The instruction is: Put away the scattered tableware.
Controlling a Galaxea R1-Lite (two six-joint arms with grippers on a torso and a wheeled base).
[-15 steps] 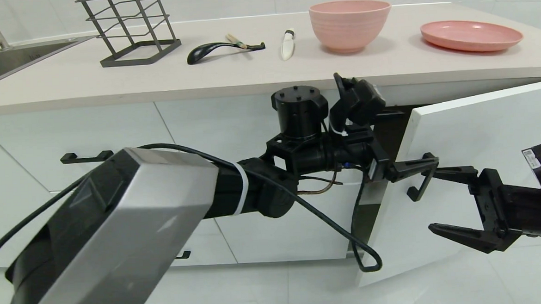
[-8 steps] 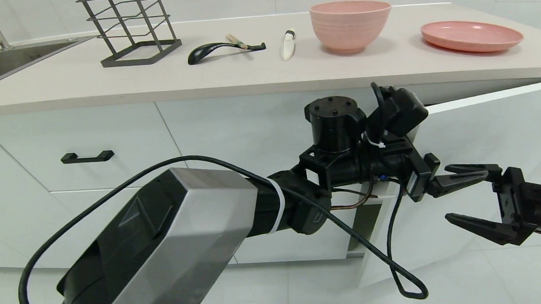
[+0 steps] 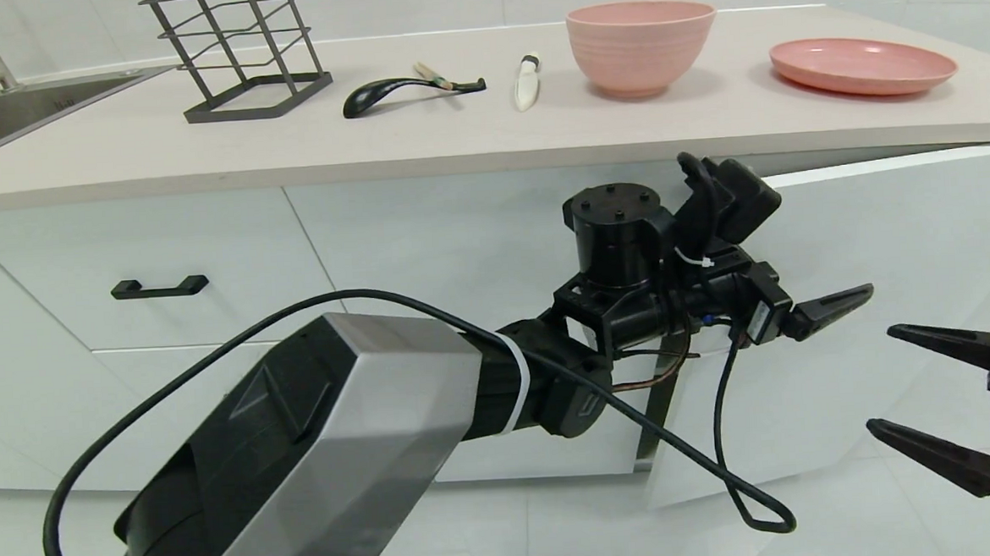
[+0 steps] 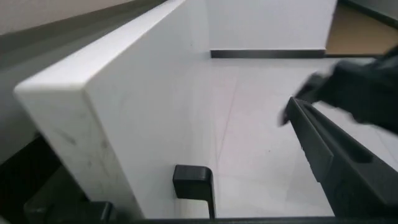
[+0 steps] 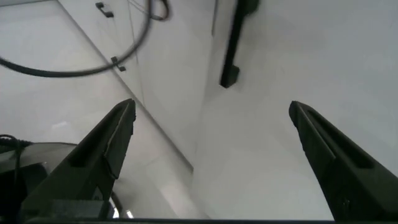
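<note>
Black left gripper [image 3: 844, 302], outstretched beside cabinet door [image 3: 908, 239]

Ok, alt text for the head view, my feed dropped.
The left gripper sits at an open white cabinet door under the counter, the open right gripper beside it. On top lie a pink bowl, pink plate, black spoon and knife.

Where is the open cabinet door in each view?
Head view: cabinet door, the white panel at right under the counter.
Left wrist view: door, thick white slab seen edge-on.
Right wrist view: door, white face beyond the open right hand.
Shared landmark: its black handle, in both wrist views.
</note>
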